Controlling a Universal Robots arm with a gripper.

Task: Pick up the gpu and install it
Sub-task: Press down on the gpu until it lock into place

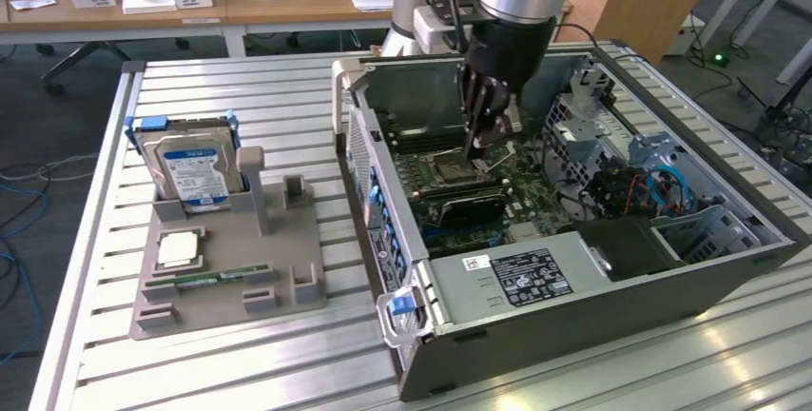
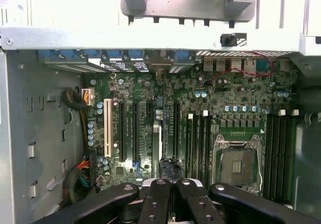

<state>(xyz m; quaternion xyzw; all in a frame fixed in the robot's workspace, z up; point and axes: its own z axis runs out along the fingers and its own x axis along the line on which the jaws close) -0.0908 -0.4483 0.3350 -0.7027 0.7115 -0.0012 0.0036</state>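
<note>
The end effector [image 1: 485,135] hangs inside the computer case [image 1: 710,268], above the motherboard [image 1: 508,197].

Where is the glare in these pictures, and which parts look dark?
Exterior view: bright glare on the slatted table at the near corner, on that view's right; the case interior sits in shade under the gripper. Wrist view: the pale case rim looks washed out; the motherboard is evenly lit, and the black fingers are dark.

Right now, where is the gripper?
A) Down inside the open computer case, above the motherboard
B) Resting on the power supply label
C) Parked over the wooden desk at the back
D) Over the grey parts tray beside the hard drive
A: in the exterior view the gripper reaches down into the open computer case, its closed fingers just above the motherboard near the CPU socket, well away from the parts tray.
</note>
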